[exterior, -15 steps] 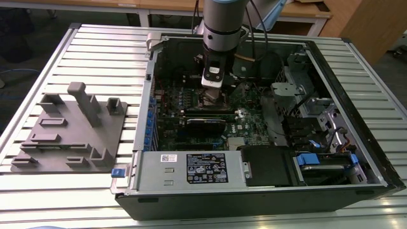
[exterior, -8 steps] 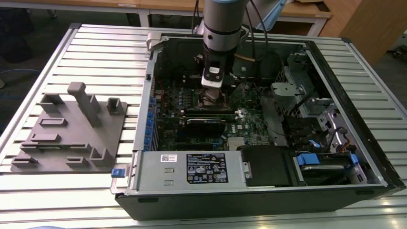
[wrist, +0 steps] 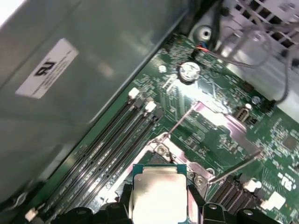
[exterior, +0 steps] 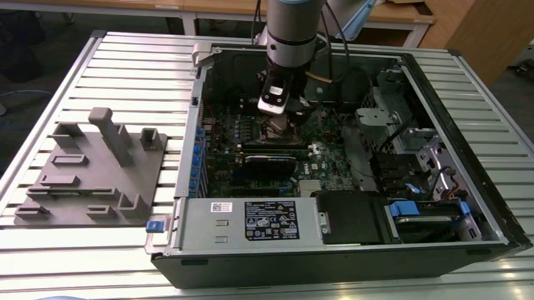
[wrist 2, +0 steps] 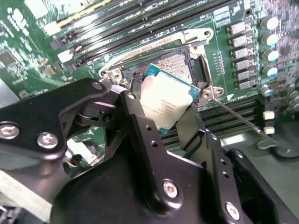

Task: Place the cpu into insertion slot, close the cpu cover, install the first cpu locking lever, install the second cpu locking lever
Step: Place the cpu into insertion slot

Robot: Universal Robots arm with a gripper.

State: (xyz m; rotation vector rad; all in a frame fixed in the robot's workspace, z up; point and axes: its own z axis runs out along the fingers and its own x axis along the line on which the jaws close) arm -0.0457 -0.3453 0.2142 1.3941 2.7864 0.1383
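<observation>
Silver-grey cpu | claw grasping it by two opposite edges | cpu tilted, just above insertion slot on motherboard | slot lies directly beneath claw, uncovered | not yet seated

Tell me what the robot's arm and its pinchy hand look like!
The arm is a round silvery-grey tube with a pale blue cap and a black band. Thin black cables hang beside it. Its gripper is black metal, built from flat jointed bars dotted with shiny silver screws.
</observation>
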